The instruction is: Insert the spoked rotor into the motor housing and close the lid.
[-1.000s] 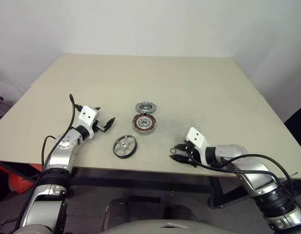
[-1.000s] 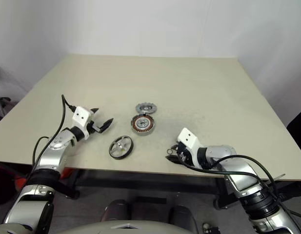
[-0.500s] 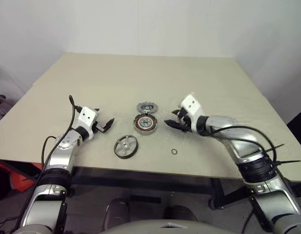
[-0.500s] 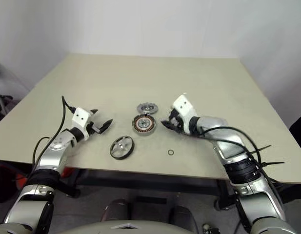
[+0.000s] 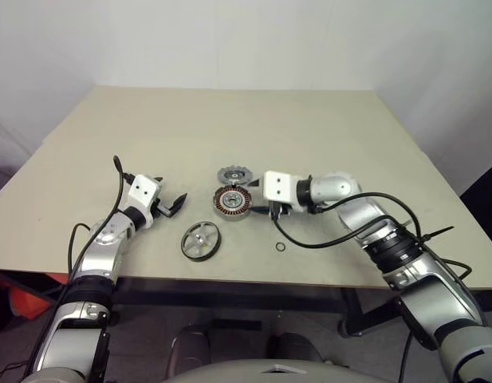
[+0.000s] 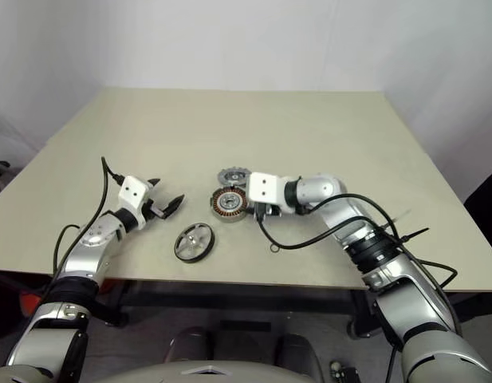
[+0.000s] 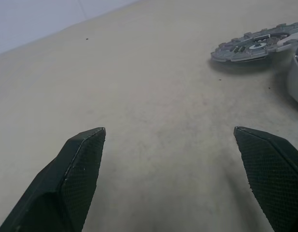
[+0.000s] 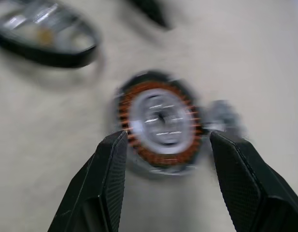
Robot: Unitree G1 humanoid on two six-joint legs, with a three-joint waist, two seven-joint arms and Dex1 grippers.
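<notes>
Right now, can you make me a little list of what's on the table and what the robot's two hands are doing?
motor housing: middle of table, copper ring showing, uncovered
lid: flat, just behind the housing
spoked rotor: flat, near front edge
small ring: loose, right of the rotor
right gripper: beside the housing, jaws open, holding nothing
left gripper: jaws wide open, empty

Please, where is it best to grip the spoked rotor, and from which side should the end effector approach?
Grip the spoked rotor by its black rim, coming from above: it lies flat on the table with bare surface all around.
</notes>
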